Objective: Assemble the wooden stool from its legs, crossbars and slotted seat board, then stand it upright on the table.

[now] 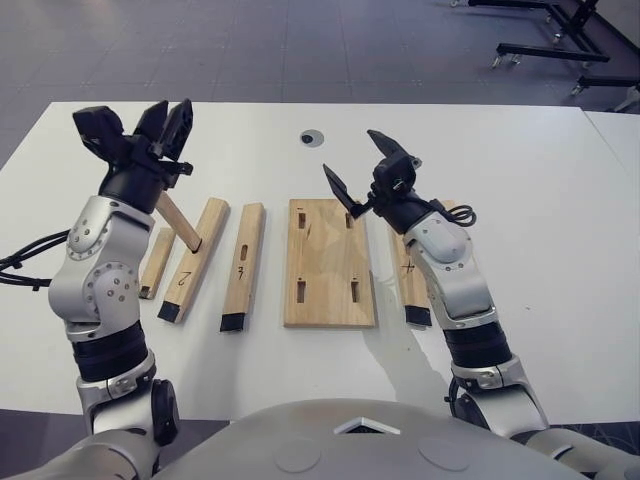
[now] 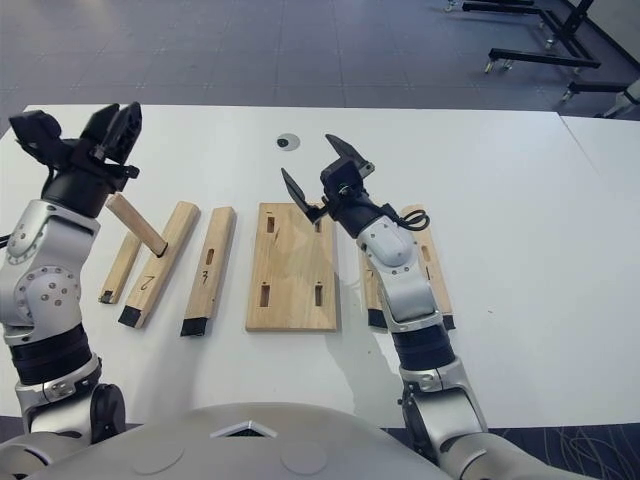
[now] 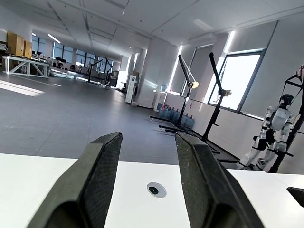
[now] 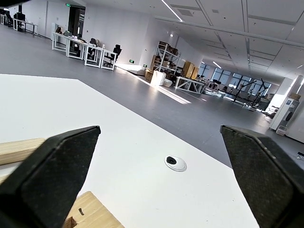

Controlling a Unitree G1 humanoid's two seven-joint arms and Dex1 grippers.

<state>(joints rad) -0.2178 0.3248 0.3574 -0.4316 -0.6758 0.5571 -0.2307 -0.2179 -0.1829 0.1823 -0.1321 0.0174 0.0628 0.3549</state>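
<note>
The slotted seat board (image 1: 330,262) lies flat at the table's middle. To its left lie two long legs (image 1: 195,258) (image 1: 243,265), a short crossbar (image 1: 157,262), and another crossbar (image 1: 180,222) standing up from the slot of the outer leg. More legs (image 2: 430,270) lie to the board's right, partly hidden under my right arm. My left gripper (image 1: 165,125) is raised above the left-hand pieces, open and empty, its fingers (image 3: 85,190) apart. My right gripper (image 1: 360,168) hovers over the board's far right corner, wide open and empty; the board's corner (image 4: 90,211) shows below it.
A round cable grommet (image 1: 313,138) sits in the white table (image 1: 520,200) beyond the board. The table's far half and right side are bare. Metal frames (image 1: 560,50) stand on the floor behind.
</note>
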